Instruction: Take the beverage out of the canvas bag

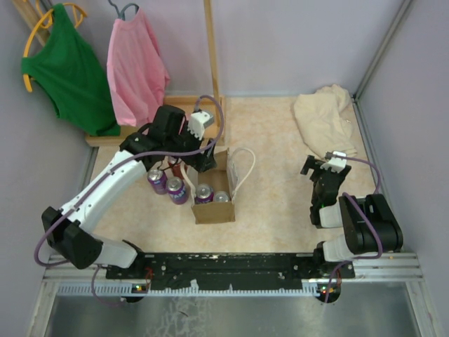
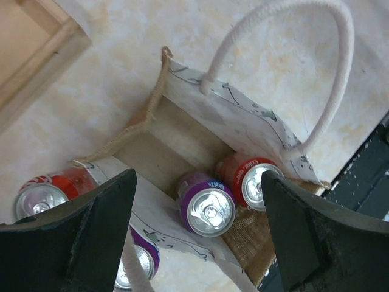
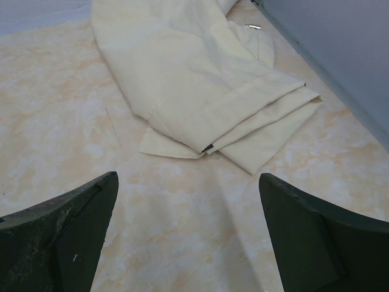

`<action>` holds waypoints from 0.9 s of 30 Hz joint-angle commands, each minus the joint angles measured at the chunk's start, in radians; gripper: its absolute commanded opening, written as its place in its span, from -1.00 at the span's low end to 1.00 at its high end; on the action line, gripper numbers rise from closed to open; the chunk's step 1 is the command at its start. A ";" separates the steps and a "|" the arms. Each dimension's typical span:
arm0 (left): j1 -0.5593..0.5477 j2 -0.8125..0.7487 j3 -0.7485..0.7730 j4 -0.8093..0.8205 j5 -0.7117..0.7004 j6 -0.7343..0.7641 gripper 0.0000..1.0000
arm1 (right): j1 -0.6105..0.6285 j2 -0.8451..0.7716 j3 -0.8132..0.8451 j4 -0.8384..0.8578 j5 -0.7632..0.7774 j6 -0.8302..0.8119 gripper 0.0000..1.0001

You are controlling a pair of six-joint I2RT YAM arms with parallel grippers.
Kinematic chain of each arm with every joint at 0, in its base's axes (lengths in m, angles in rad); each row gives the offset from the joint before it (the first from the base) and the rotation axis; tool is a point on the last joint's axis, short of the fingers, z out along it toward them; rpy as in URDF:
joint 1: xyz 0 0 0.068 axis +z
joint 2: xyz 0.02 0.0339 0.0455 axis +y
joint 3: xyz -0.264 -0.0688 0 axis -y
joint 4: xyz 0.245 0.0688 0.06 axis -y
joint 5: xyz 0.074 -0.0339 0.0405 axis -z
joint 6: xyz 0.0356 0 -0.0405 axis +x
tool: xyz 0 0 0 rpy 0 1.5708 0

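Note:
The brown canvas bag [image 1: 223, 210] stands open near the table's middle, its white loop handles [image 2: 331, 91] hanging outward. Two beverage cans stand inside it: a purple can [image 2: 206, 205] and a red can [image 2: 250, 178]. In the top view they show as the purple can [image 1: 203, 194] and a can with a silver top [image 1: 222, 197]. My left gripper [image 2: 199, 176] hangs open above the bag's far left corner, with nothing between its fingers. In the top view the left gripper [image 1: 203, 161] is at the bag's back edge. My right gripper [image 3: 187, 177] is open over bare table at the right, far from the bag.
Outside the bag on its left stand a red can [image 2: 44, 193] and a purple can [image 2: 137, 263]; the top view shows two purple cans [image 1: 167, 185] there. A folded cream cloth [image 3: 200, 85] lies at the back right. A wooden rack base [image 1: 140, 133] with hanging green and pink shirts is at the back left.

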 commanded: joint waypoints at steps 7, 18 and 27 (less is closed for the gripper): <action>-0.052 0.005 -0.098 -0.093 0.200 0.069 0.82 | -0.003 0.003 0.008 0.040 0.003 -0.011 0.98; -0.163 0.000 -0.239 0.013 0.157 0.113 0.99 | -0.003 0.003 0.008 0.040 0.003 -0.010 0.98; -0.169 -0.043 -0.251 0.187 0.027 0.146 0.99 | -0.003 0.003 0.008 0.040 0.004 -0.010 0.98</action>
